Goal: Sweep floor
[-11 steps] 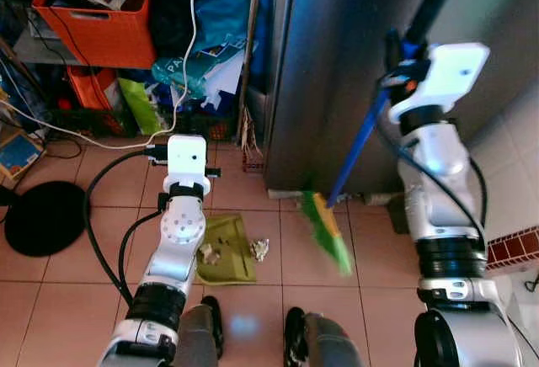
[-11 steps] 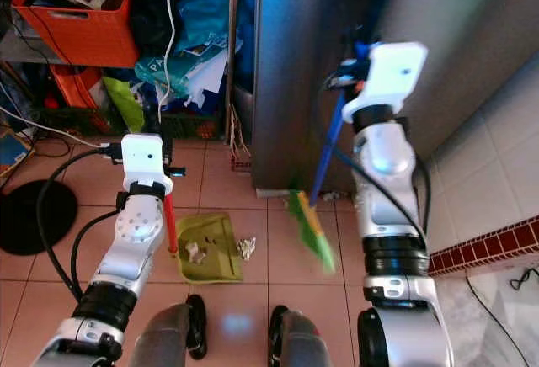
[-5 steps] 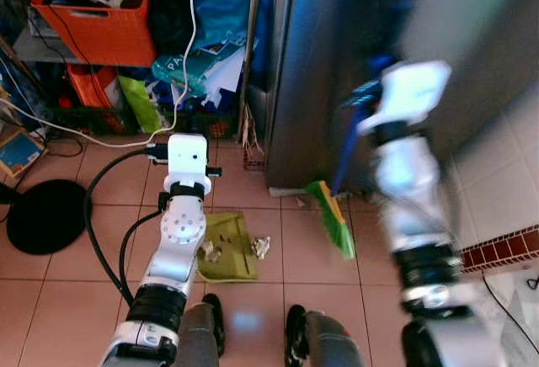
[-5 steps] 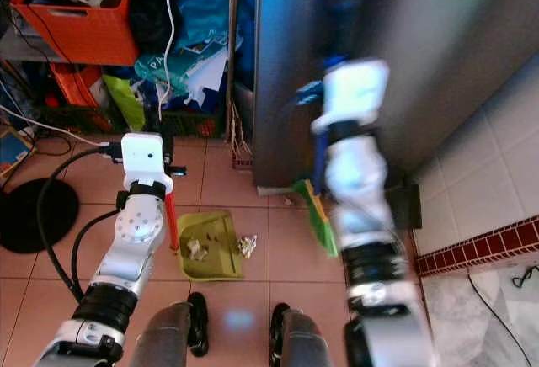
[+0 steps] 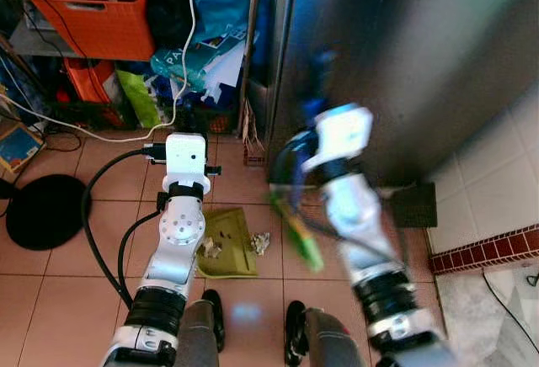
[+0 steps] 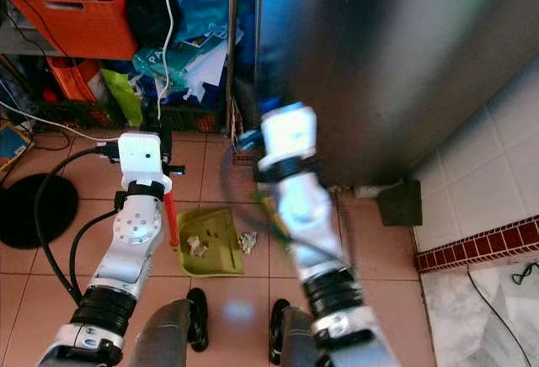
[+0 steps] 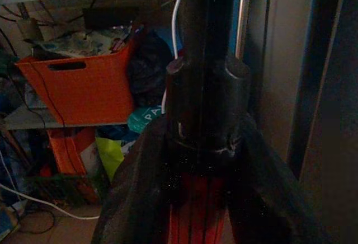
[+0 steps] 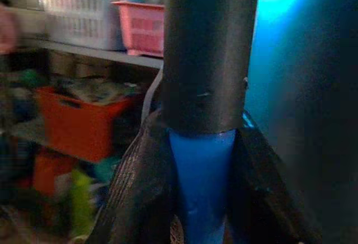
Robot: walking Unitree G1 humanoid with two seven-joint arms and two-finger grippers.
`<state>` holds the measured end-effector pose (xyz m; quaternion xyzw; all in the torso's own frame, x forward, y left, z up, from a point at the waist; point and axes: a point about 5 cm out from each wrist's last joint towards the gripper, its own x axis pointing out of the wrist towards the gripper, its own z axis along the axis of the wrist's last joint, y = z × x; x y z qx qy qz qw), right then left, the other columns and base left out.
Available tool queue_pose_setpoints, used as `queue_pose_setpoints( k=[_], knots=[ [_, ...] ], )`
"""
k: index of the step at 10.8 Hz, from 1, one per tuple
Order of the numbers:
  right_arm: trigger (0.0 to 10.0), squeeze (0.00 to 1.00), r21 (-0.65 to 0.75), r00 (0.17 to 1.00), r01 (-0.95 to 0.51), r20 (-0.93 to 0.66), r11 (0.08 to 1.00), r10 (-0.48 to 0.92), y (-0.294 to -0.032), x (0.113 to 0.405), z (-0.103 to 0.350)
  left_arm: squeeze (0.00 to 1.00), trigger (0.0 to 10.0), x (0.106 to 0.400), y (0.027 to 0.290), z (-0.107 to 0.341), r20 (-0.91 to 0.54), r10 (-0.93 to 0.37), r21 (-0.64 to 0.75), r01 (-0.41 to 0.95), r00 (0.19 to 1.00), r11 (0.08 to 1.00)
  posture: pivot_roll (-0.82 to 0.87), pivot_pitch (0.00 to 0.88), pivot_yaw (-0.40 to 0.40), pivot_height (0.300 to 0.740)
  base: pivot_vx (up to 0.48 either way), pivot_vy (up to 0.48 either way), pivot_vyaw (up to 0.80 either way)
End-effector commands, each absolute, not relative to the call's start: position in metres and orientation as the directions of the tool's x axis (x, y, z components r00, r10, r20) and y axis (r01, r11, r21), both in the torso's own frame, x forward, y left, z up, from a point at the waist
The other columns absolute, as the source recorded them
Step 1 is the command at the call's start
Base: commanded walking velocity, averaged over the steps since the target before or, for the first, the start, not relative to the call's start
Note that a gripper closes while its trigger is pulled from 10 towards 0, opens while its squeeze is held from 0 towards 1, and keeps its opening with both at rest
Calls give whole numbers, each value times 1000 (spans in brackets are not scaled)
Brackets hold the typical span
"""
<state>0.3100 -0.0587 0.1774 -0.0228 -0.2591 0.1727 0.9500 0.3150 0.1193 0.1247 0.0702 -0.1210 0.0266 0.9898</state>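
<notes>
A green dustpan (image 5: 229,247) lies on the tiled floor with bits of crumpled litter (image 5: 209,251) in it. Another crumpled scrap (image 5: 261,242) rests just off its right edge. My left gripper (image 7: 206,132) is shut on the pan's upright red handle (image 6: 171,220). My right gripper (image 8: 202,126) is shut on the broom's blue handle (image 8: 201,188), below its black grip. The blurred green broom head (image 5: 299,234) is on the floor just right of the scrap. My right arm (image 5: 345,190) crosses in front of the fridge.
A steel fridge (image 5: 404,64) stands ahead on the right. Orange crates (image 5: 93,26), bags (image 5: 202,55) and a white cable (image 5: 181,55) crowd the back left. A black round base (image 5: 42,211) lies far left, a dark block (image 5: 413,205) by the tiled wall. My feet (image 5: 215,321) are near the pan.
My right arm has swung left and down with the broom, and the green head has moved left toward the dustpan and the scrap. The left arm and dustpan have stayed put.
</notes>
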Motion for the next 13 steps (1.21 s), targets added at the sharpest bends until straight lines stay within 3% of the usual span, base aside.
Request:
queue_pose_setpoints(
  k=[1,5,7,9,11,13],
  knots=[
    [10000,0,-110,787,-358,498,927,363,-57,306,182,0,10000,309,112,102,134,6,141,-25,991,990,-7,287,-57,740,0,0,0],
    [10000,0,100,731,-584,496,806,468,-69,306,220,0,10000,310,111,101,132,3,140,-21,991,990,-29,275,-55,740,0,0,0],
    [10000,0,-16,716,-401,618,916,324,-97,323,254,0,10000,311,108,103,135,-6,138,-13,991,990,-27,271,-49,740,0,0,0],
    [10000,0,-55,754,-257,613,965,236,-117,332,255,0,10000,310,108,103,135,-12,141,-8,991,990,-15,271,-44,740,0,0,0],
    [10000,0,-220,773,-123,590,968,233,-132,340,243,0,10000,310,110,103,137,-13,147,-7,990,989,-8,273,-41,740,0,0,0],
    [10000,0,-267,793,-85,565,960,228,-145,346,231,0,10000,309,110,104,138,-15,149,-6,990,989,-1,275,-41,740,0,0,0]
  ],
)
